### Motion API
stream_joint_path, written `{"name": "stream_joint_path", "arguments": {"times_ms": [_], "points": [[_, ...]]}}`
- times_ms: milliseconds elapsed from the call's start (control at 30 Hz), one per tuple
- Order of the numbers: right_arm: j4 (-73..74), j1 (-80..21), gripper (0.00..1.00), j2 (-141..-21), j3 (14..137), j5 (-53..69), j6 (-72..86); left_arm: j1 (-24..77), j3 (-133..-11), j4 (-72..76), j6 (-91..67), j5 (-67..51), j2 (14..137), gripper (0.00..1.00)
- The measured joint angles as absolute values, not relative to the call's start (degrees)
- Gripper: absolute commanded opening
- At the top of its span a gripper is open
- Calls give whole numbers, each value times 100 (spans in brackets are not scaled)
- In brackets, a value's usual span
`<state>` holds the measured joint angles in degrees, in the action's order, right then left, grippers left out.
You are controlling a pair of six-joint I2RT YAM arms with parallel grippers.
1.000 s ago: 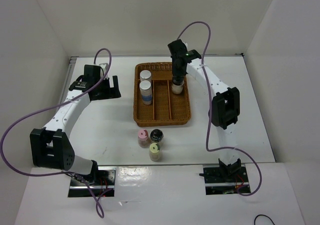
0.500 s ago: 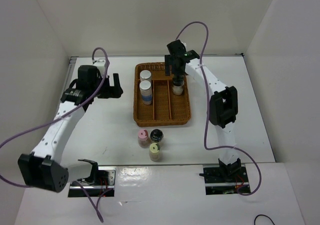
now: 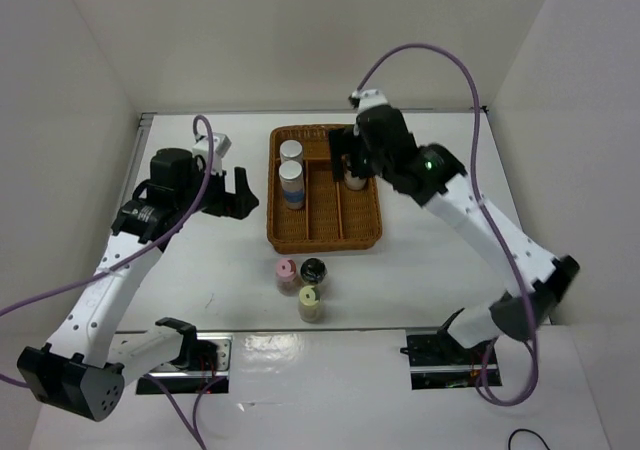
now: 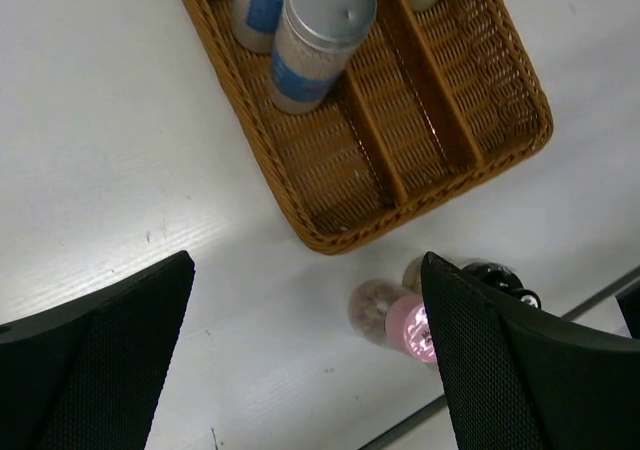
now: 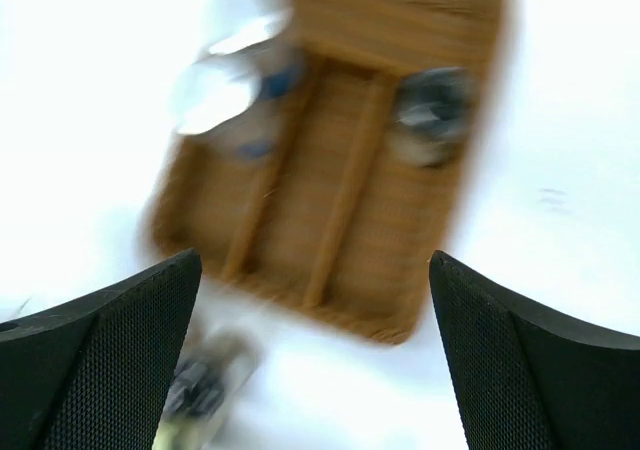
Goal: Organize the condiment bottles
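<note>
With three bottles in the basket and our left gripper and right gripper both gaping empty, we should next reach for the pink bottle.

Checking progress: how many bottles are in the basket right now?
3. Two silver-capped bottles stand in the left compartment, one behind the other; one black-topped bottle stands in the right compartment, partly hidden by the right arm.

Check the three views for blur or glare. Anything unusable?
Right wrist: heavy motion blur, basket smeared. Left wrist: sharp on the silver-capped bottle; pink-capped bottle is partly hidden by the finger. Top external: sharp except for the motion-blurred right arm, evenly lit.
</note>
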<state>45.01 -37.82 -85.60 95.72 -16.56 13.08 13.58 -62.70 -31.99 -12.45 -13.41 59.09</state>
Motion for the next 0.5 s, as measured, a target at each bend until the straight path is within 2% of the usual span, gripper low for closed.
{"name": "stream_joint_path", "arguments": {"times_ms": [133, 167, 267, 500], "points": [[4265, -4729, 97, -7931, 8748, -1028, 1417, 1494, -6215, -3343, -1288, -1116, 5931, 100], [4213, -4799, 97, -7937, 8554, -895, 1492, 1494, -6215, -3345, -1356, -976, 5920, 100], [4156, -5033, 88, -8256, 7913, -766, 1758, 1494, -6215, -3350, -1461, -622, 5872, 100], [4230, -5787, 84, -8506, 7358, -403, 2252, 1494, -6208, -3435, -1743, -213, 5739, 100]]}}
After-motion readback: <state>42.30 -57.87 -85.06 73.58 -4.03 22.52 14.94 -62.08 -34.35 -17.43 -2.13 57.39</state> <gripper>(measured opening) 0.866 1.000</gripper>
